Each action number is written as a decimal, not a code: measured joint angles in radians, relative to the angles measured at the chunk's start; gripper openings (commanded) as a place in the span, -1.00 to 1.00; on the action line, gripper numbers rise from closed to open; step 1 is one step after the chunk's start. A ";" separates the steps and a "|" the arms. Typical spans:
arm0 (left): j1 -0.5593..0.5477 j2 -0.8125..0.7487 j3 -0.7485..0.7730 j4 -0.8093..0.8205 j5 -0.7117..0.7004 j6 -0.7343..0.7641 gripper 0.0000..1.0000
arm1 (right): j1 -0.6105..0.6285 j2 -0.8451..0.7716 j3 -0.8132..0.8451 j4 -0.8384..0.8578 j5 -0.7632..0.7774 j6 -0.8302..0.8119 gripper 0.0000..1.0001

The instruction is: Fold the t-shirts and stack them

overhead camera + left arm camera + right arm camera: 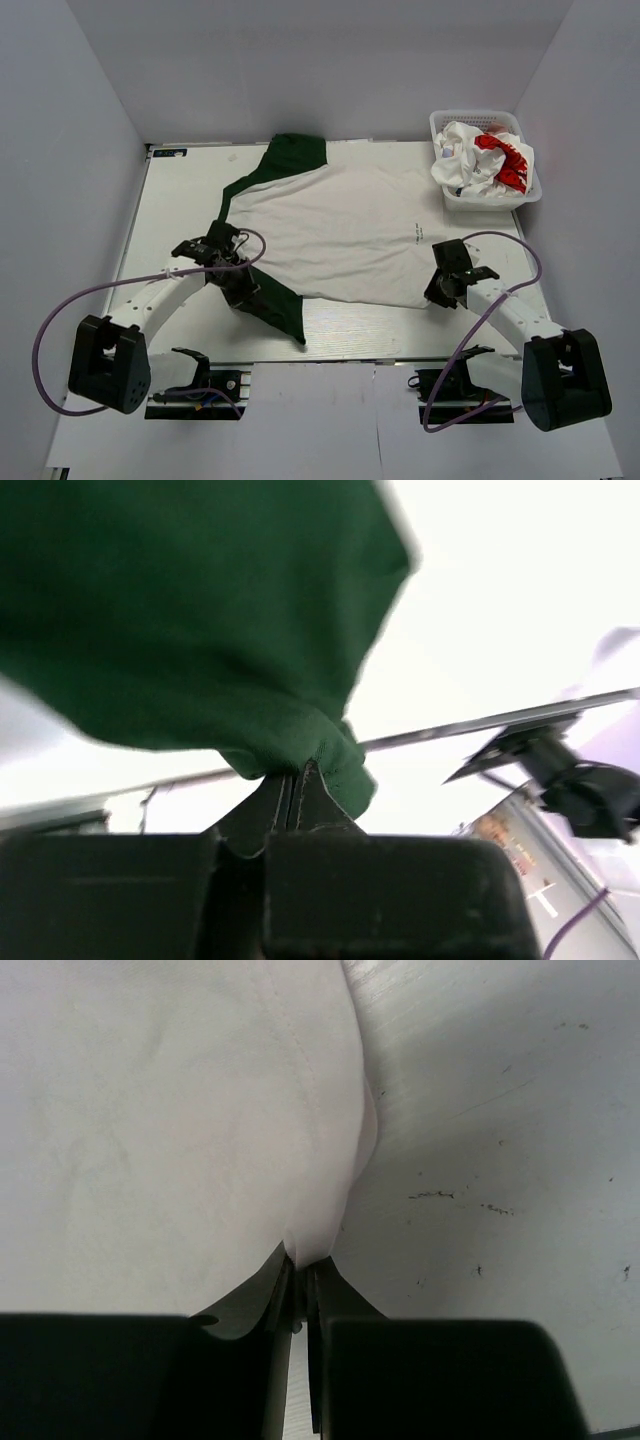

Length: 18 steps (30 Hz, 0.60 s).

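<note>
Your left gripper (296, 780): raised above the table, jaws pinching the shirt (350, 225) at its green sleeve (278, 302) | your right gripper (300, 1265): wrist tipped down, jaws pinching the white bottom edge on the table (180, 200)

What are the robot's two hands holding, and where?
Both pinch the big white t-shirt: the left gripper grips its green sleeve, the right gripper its white hem corner.

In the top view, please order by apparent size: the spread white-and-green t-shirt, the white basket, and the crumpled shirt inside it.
1. white-and-green t-shirt, by far the largest
2. basket
3. crumpled shirt, only slightly smaller, as it nearly fills the basket
</note>
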 measured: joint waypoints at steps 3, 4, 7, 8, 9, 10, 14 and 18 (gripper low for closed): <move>0.000 0.029 0.051 0.082 0.013 0.006 -1.00 | 0.000 0.009 0.030 -0.018 0.000 -0.010 -1.00; 0.000 0.053 0.076 0.097 0.017 0.008 -1.00 | 0.000 0.018 0.050 -0.024 -0.001 -0.014 -1.00; 0.004 0.135 0.158 0.138 0.012 0.018 -1.00 | 0.000 0.046 0.116 -0.024 -0.003 -0.026 -1.00; 0.007 0.155 0.180 0.150 0.005 0.021 -1.00 | 0.000 0.054 0.135 -0.021 -0.003 -0.029 -1.00; 0.009 0.174 0.203 0.159 -0.005 0.023 -1.00 | 0.000 0.062 0.157 -0.020 -0.004 -0.033 -1.00; 0.011 0.189 0.225 0.170 -0.014 0.024 -1.00 | 0.000 0.074 0.181 -0.022 -0.003 -0.039 -1.00; 0.019 0.272 0.351 0.216 -0.074 0.029 -1.00 | 0.000 0.132 0.265 -0.018 -0.007 -0.053 -1.00; 0.026 0.359 0.489 0.234 -0.143 0.037 -1.00 | 0.000 0.179 0.337 -0.010 -0.007 -0.064 -1.00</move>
